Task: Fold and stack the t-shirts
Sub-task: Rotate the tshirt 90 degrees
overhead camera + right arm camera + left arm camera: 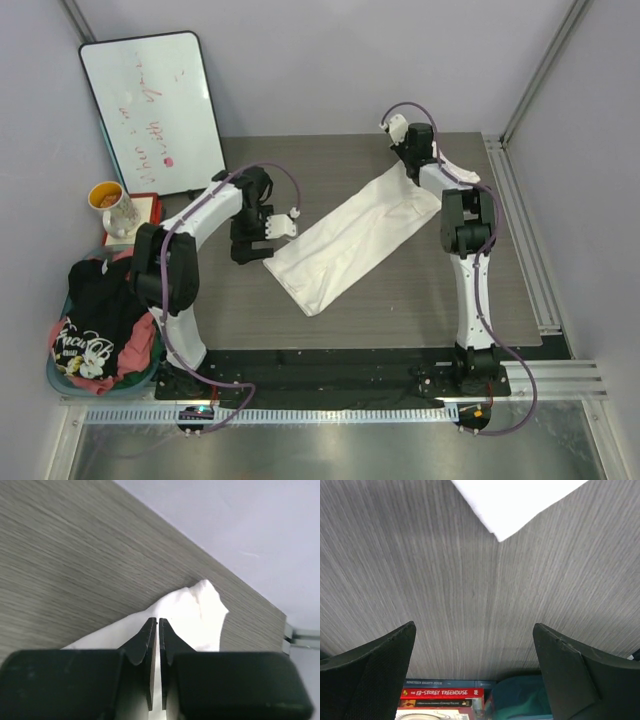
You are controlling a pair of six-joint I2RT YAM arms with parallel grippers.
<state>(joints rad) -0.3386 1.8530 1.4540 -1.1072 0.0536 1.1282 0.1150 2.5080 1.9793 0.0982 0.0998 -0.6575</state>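
Lying slantwise across the middle of the table, the white t-shirt is folded into a long strip running from near left to far right. The left gripper hangs by its left end with jaws wide apart and nothing in them, while the right gripper sits at the far right tip with jaws all but together; whether cloth is pinched there I cannot tell. Judging by this, the strip awaits its crosswise fold, and the black t-shirt and pink-red t-shirt wait in the basket at the near left.
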